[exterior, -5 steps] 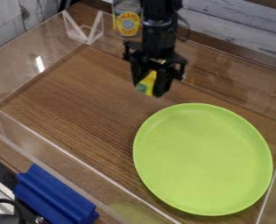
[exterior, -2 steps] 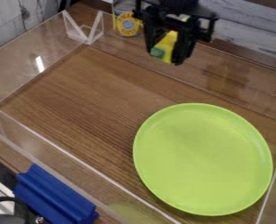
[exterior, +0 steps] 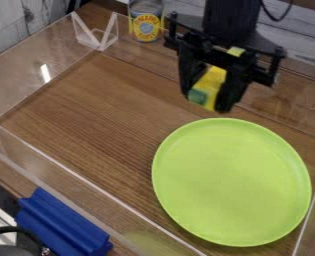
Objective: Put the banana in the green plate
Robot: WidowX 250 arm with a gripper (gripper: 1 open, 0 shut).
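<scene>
The wooden tabletop (exterior: 86, 120) is dark brown with a fine grain running along its length, and it is enclosed by low clear plastic walls (exterior: 20, 70) on its left and near edges. The green plate (exterior: 232, 181) lies flat on the wood toward the right near corner — its rim comes close to the right edge. At the far edge, near the left far corner, stands a yellow-labelled can (exterior: 145, 25), with a clear angled stand (exterior: 93, 35) just to its left. A blue object (exterior: 60, 228) sits at the near left corner — whether on the wood or outside the wall cannot be told.
</scene>
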